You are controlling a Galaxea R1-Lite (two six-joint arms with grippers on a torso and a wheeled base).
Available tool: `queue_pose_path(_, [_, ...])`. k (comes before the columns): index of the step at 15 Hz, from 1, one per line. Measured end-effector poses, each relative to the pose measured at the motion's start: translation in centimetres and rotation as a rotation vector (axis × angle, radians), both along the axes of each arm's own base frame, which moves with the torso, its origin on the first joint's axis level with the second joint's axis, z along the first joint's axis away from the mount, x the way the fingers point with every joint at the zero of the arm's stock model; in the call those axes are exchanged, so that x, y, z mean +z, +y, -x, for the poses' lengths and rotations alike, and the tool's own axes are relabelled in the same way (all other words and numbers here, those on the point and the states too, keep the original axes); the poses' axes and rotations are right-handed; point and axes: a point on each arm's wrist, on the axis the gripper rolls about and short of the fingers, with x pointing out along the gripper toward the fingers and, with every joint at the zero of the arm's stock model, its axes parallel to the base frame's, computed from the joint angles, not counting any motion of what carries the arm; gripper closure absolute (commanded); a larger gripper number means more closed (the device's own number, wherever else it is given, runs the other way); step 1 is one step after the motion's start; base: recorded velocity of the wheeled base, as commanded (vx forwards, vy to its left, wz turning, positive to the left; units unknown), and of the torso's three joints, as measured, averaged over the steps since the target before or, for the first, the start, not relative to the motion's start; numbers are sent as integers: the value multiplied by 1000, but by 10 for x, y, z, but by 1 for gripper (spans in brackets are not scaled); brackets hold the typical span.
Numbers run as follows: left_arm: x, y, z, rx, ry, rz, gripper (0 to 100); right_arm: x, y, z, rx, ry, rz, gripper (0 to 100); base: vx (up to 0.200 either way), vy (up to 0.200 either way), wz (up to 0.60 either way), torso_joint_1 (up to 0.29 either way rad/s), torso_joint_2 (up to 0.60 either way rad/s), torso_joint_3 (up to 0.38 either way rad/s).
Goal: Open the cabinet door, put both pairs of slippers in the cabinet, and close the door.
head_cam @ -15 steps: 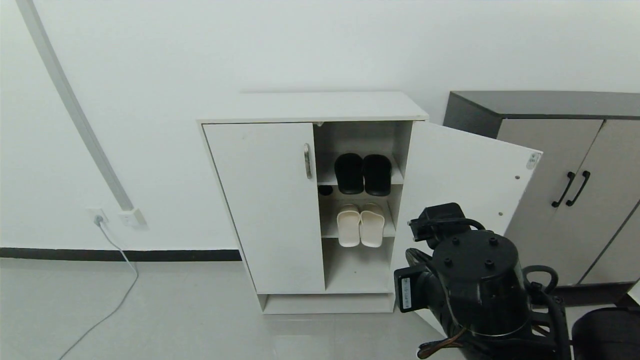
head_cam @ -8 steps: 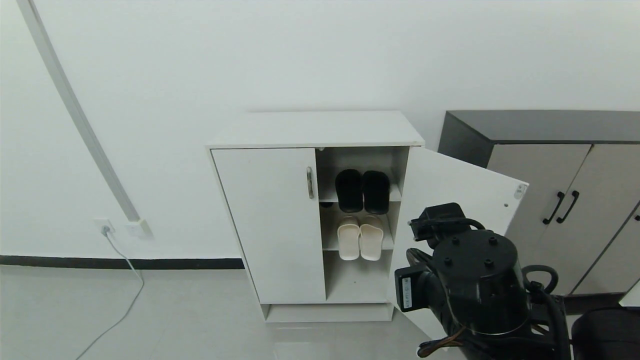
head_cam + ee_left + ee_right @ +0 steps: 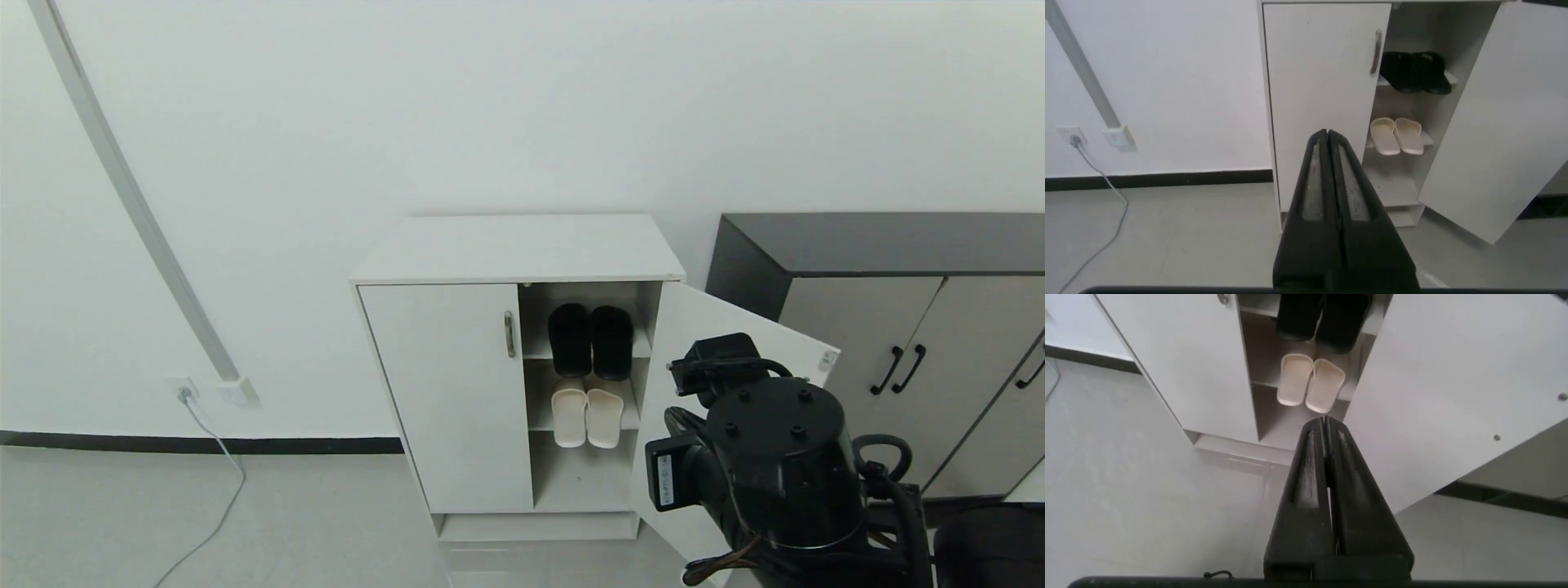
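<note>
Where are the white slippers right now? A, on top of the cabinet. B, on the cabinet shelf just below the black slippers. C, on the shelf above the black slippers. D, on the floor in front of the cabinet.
B: the white slippers sit inside the cabinet, on the shelf directly under the black slippers.

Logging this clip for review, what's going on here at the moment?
Both pairs of slippers sit inside the cabinet: the black pair on the upper shelf, the white pair on the shelf below. The right door stands open, the left door shut. The left hand and right hand are shut, empty, touching nothing. Only closing the door is left.
</note>
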Motion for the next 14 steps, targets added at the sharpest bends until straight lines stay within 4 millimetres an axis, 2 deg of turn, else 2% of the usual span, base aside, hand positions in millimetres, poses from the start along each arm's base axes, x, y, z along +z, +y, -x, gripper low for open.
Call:
queue_pose_path(8, [0, 0, 0, 0, 1, 0, 100, -2, -1, 0, 4, 6, 5, 100, 0, 0, 0, 239, -525, -289])
queue_pose_path(12, [0, 0, 0, 0, 0, 0, 100, -2, -1, 0, 2, 6, 5, 100, 0, 0, 0, 24, -54, -29])
queue_pose_path(14, [0, 0, 0, 0, 0, 0, 100, -3, -1, 0, 14, 12, 6, 100, 0, 0, -600, 10, -5, 0])
